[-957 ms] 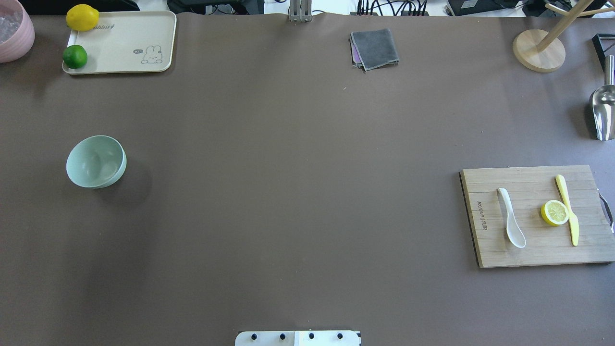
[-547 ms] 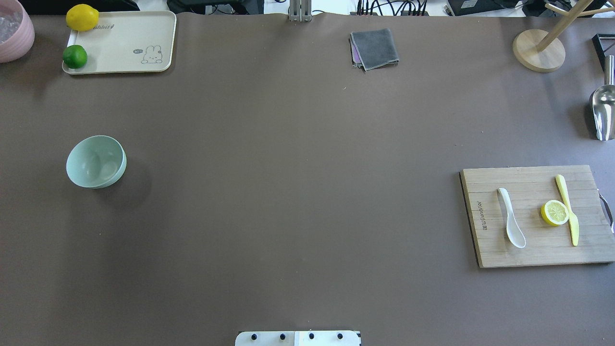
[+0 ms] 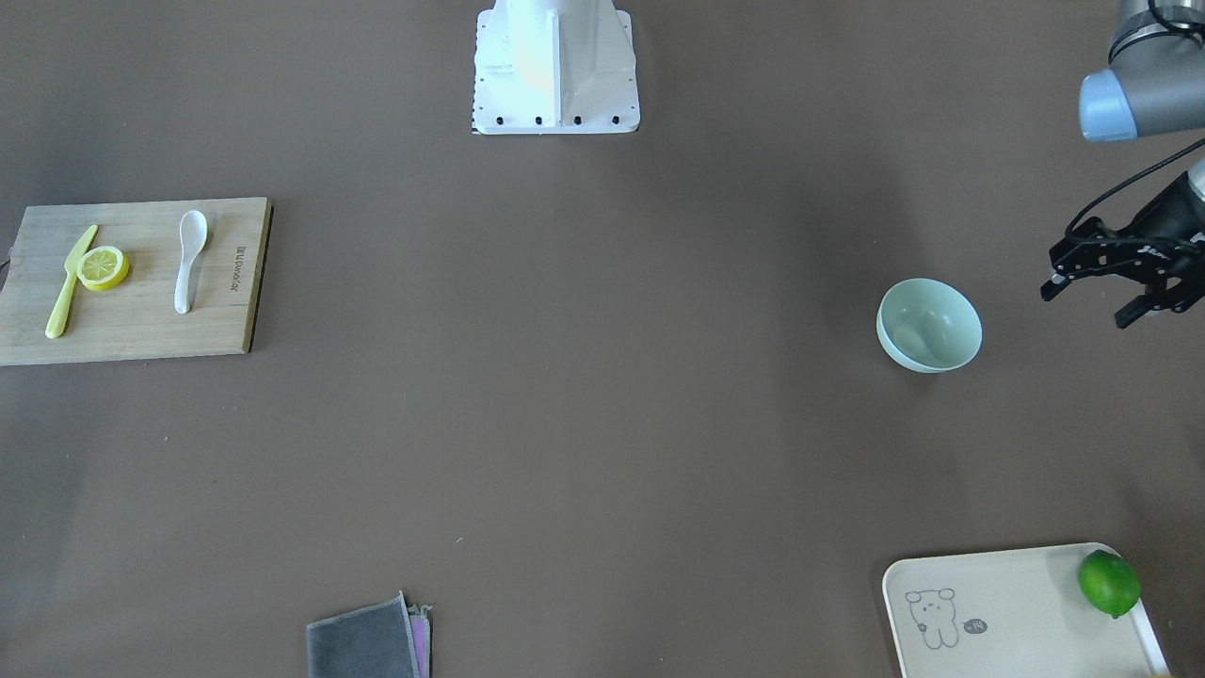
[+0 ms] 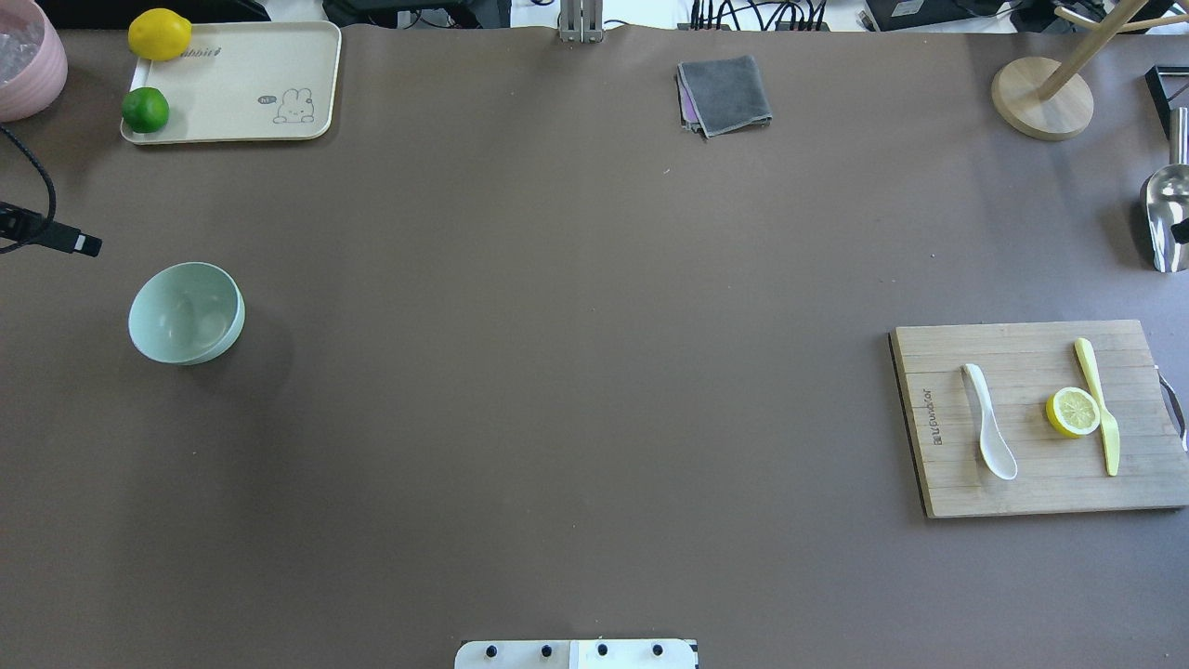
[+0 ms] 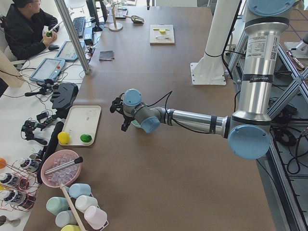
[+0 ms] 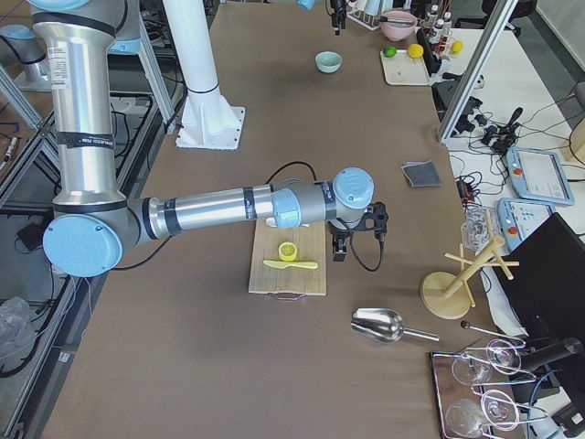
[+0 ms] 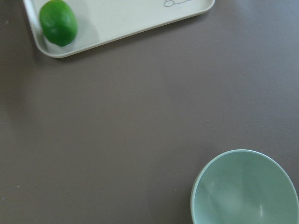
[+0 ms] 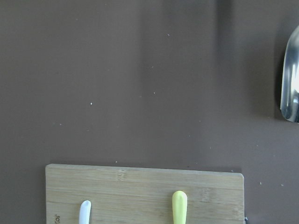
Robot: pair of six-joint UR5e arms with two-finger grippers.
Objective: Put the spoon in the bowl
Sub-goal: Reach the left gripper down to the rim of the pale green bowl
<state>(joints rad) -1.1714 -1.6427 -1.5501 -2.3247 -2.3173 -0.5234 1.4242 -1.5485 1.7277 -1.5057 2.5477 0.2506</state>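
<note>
The white spoon (image 4: 987, 423) lies on a wooden cutting board (image 4: 1022, 488) at the right, scoop toward the robot; it also shows in the front view (image 3: 190, 259), and its handle tip shows in the right wrist view (image 8: 85, 212). The mint-green bowl (image 4: 186, 311) stands empty at the left, also in the front view (image 3: 929, 325) and the left wrist view (image 7: 245, 189). My left gripper (image 3: 1087, 303) is open and empty, hovering beside the bowl on its outer side. My right gripper (image 6: 338, 251) hangs above the board's far edge; it is open.
On the board lie a lemon half (image 4: 1073, 412) and a yellow knife (image 4: 1099, 409). A cream tray (image 4: 232, 93) with a lime (image 4: 145, 110) and a lemon (image 4: 159, 33) is far left. A grey cloth (image 4: 725, 93), metal scoop (image 4: 1166, 214) and wooden stand (image 4: 1040, 98) lie along the far side.
The fingers of the left gripper have come into the overhead view at its left edge, and a dark bit shows at the right edge. Spoon and bowl have not moved.
</note>
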